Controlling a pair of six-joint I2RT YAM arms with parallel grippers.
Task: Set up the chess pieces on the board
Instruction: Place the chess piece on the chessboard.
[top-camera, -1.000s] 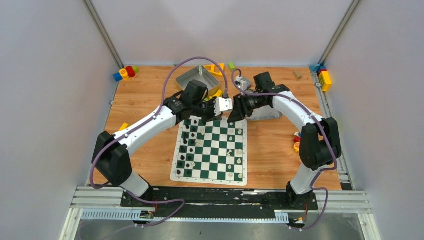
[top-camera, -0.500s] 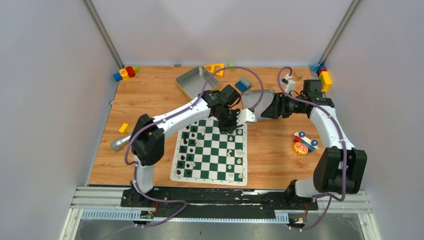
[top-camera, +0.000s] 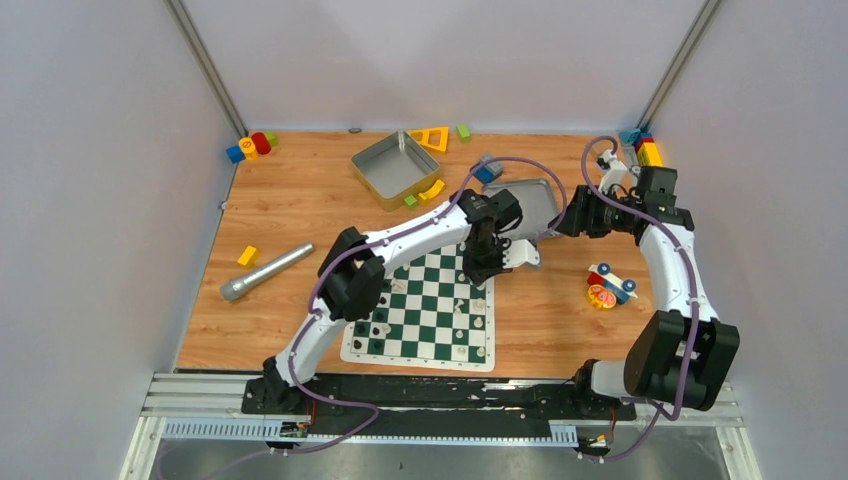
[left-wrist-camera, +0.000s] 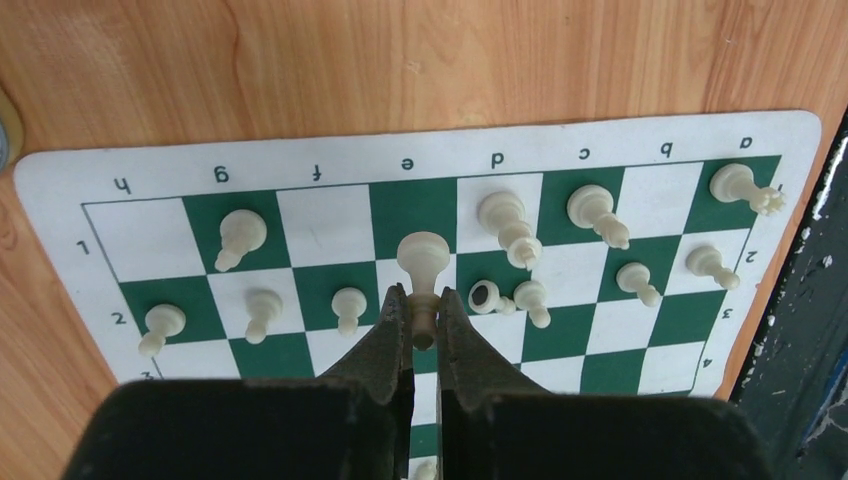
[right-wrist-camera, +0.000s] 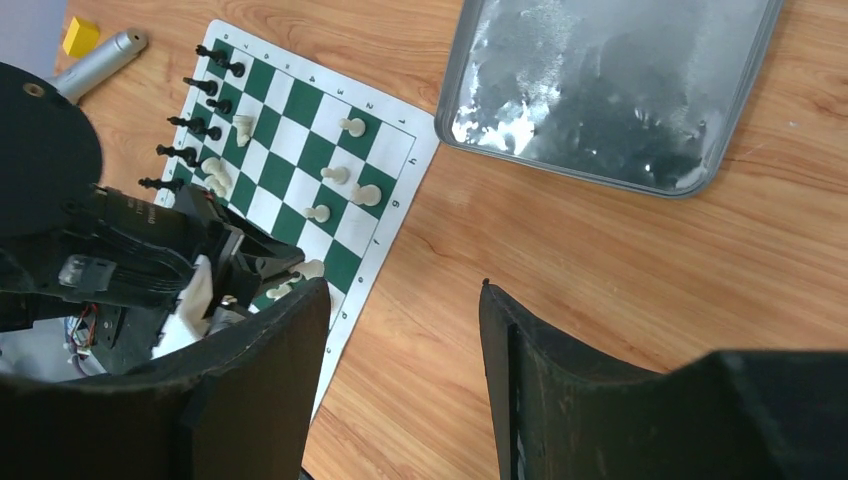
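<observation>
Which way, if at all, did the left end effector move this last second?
Yes. The left end effector came from beyond the board's far edge to over its far-right squares.

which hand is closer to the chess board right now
Left. The left hand is directly above the board, shut on a cream chess piece; the right hand is off to its side, open, by the grey tray.
</observation>
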